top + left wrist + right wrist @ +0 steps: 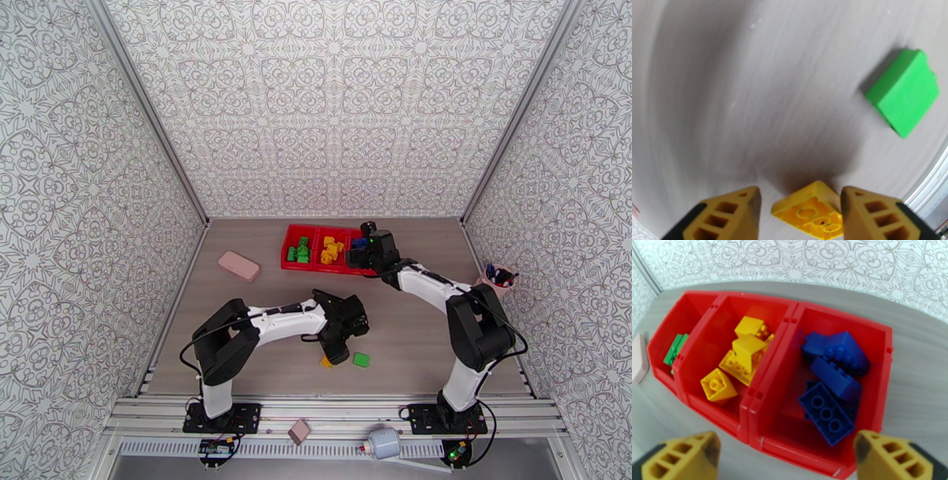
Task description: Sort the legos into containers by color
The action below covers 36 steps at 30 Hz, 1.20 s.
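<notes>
Red tray (841, 307) was our landmark; its left compartment held green legos (675, 348), its middle one yellow legos (742, 354), its right one blue legos (833, 370). Right gripper (786, 437) hung over the tray's right compartment, jaws wide apart and holding nothing. Left gripper (800, 193) was down at the table, well apart from the tray on its near side. Its jaws straddled a loose yellow brick (809, 213) lying studs-down, with a gap showing at one finger, so not clamped. A loose green brick (904, 92) also lay on that near side of the tray. A pink block (238, 266) lay on the table left of the tray.
</notes>
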Each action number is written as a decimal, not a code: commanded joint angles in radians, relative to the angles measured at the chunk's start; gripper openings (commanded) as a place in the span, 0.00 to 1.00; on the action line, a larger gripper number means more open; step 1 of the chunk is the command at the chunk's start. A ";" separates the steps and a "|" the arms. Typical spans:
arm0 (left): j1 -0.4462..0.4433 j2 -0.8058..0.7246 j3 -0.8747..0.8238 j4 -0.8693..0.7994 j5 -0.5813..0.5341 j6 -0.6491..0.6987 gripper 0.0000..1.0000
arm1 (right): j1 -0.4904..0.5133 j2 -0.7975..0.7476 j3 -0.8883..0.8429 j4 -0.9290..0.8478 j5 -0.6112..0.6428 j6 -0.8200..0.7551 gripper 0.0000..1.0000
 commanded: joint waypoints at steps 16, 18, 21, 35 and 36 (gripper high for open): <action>0.025 -0.092 -0.102 -0.030 0.024 -0.113 0.54 | -0.029 -0.045 -0.041 -0.006 0.020 0.019 0.93; 0.025 -0.084 -0.102 -0.024 0.028 -0.112 0.55 | -0.029 -0.052 -0.050 -0.003 0.022 0.018 0.93; 0.026 -0.062 -0.097 -0.018 0.037 -0.101 0.55 | -0.032 -0.063 -0.060 -0.004 0.026 0.018 0.93; 0.041 -0.047 -0.076 -0.010 0.017 -0.082 0.34 | -0.042 -0.112 -0.103 -0.006 0.037 0.021 0.93; 0.044 -0.059 -0.078 -0.006 0.004 -0.082 0.34 | -0.044 -0.118 -0.109 -0.007 0.038 0.020 0.93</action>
